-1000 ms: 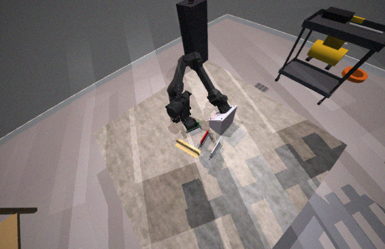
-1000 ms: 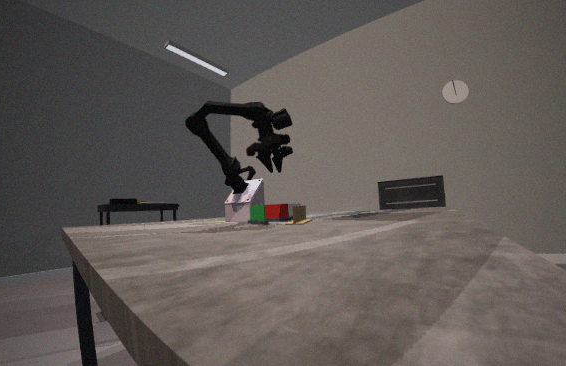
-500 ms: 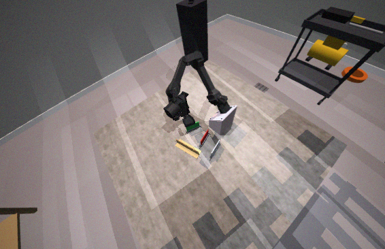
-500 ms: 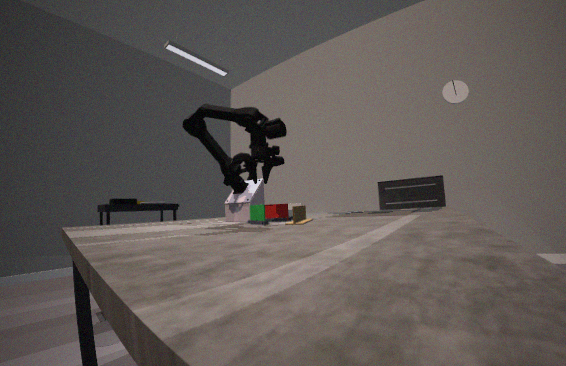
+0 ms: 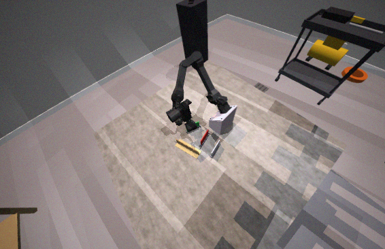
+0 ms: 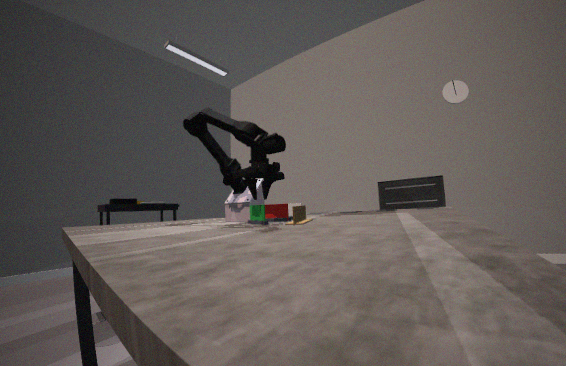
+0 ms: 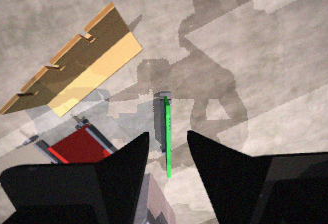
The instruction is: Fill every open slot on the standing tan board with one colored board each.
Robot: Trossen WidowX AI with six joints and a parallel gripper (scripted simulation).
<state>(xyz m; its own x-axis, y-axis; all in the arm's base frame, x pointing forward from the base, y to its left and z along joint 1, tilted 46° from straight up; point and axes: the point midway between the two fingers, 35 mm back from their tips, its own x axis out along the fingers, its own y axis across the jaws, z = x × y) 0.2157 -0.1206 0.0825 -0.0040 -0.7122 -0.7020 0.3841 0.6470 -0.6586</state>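
- No slot looks filled at this moment: the tan board (image 5: 188, 147) (image 6: 299, 214) (image 7: 71, 62) stands on the worktop (image 5: 143, 170) (image 6: 341, 280) (image 7: 286, 60), and its three notches look open in the wrist view.
- The green board (image 5: 197, 124) (image 6: 257, 213) (image 7: 168, 135) is upright in its holder, apart from the tan board.
- The pincer (image 5: 192, 127) (image 6: 259, 198) (image 7: 168, 135) is spread, its fingers pointing down on both sides of the green board; it pinches nothing.
- The red board (image 5: 204, 137) (image 6: 276, 211) (image 7: 81, 145) also waits in its holder, between the green one and a pale, narrow piece (image 5: 215, 148). I cannot tell if this piece is a third board.
- All insertions remain to do. The next step, I judge, is to lower a little, grip the green board and lift it straight.
- The red board and its holder are near, so a low sideways move could knock them.
- A pale box (image 5: 228, 123) (image 6: 237, 212) is close behind, and also asks for care. The cart (image 5: 334, 32) is well apart and disturbs nothing.
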